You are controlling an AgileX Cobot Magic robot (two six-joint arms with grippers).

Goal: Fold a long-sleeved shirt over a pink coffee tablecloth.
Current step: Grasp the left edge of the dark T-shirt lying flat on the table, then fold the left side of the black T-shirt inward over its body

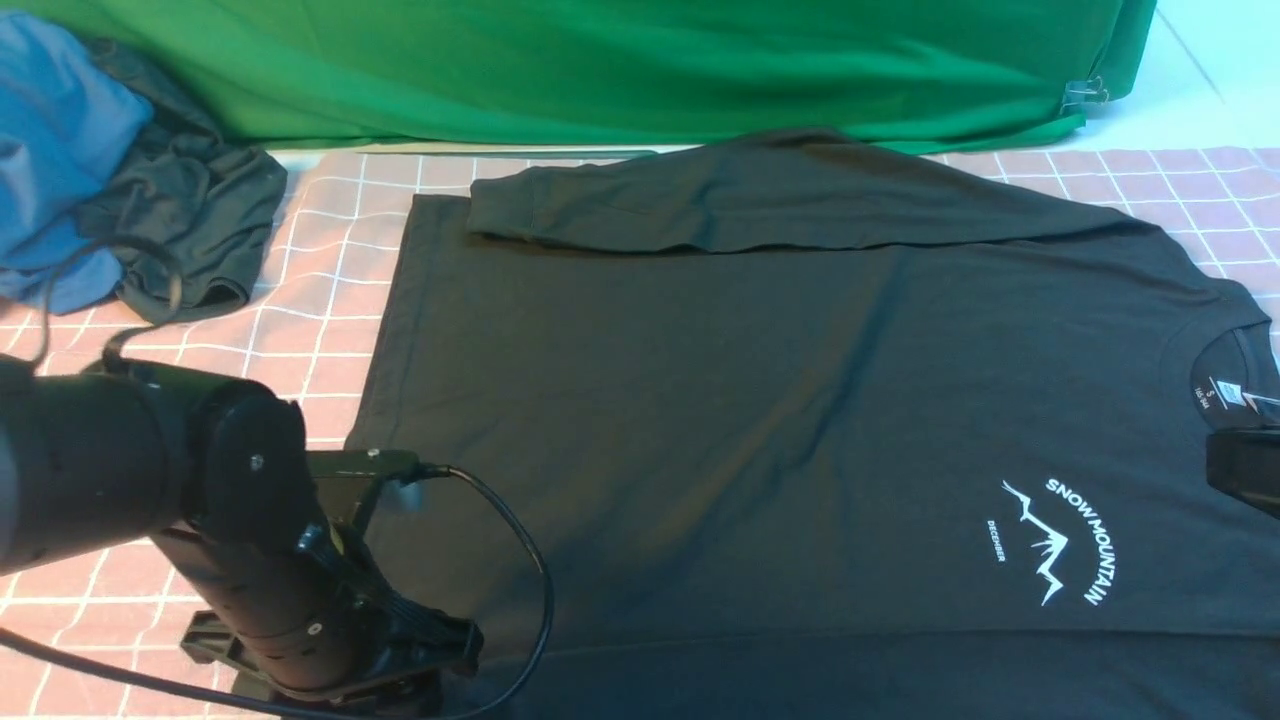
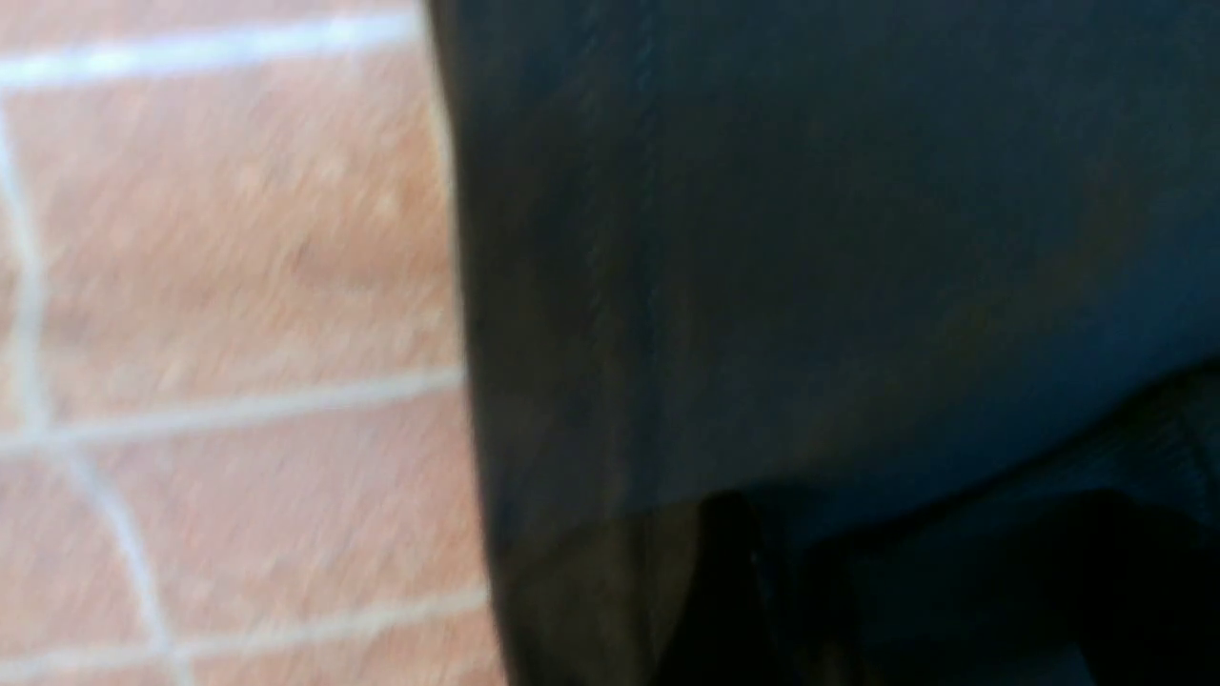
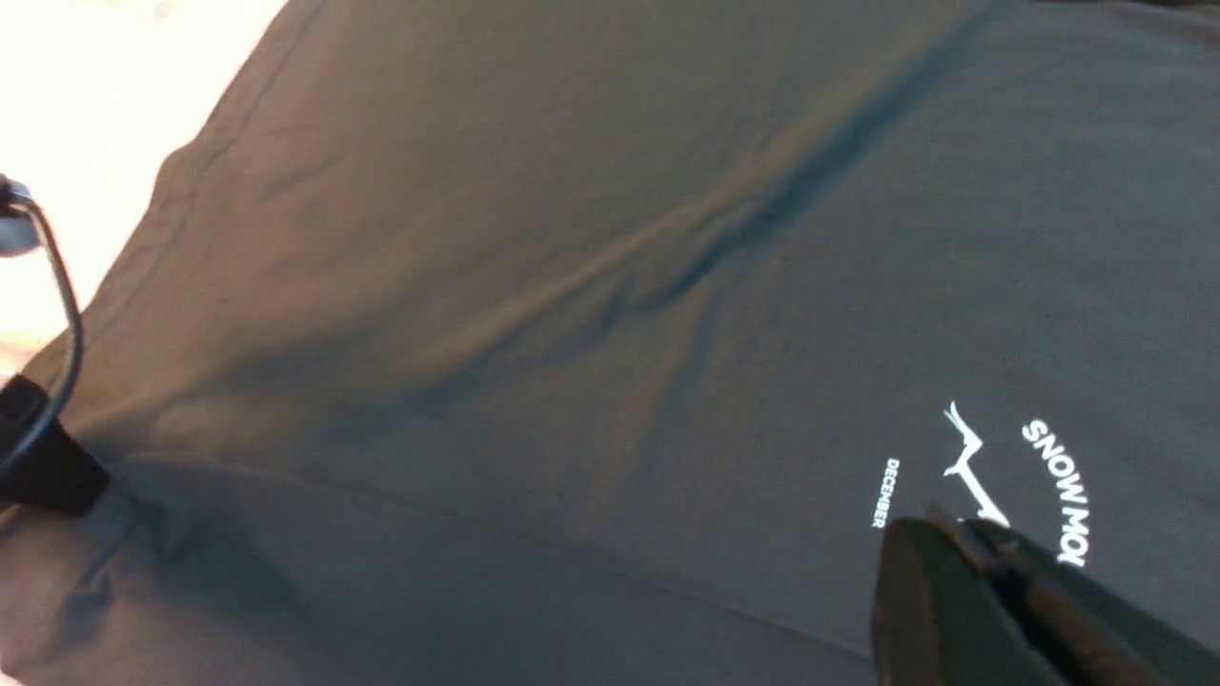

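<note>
The black long-sleeved shirt lies flat on the pink coffee tablecloth, collar to the right, its white mountain print facing up. The far sleeve is folded across the body, and a folded edge runs along the near side. My left gripper sits low at the shirt's near left hem corner. In the left wrist view its two dark fingers stand apart over the black cloth, open. My right gripper is shut and empty, hovering over the print. In the front view only a part of it shows, at the right edge.
A blue cloth and a smaller dark garment are heaped at the back left. Bright green fabric hangs along the back, with a clear clip at its right end. The left arm's cable loops over the shirt.
</note>
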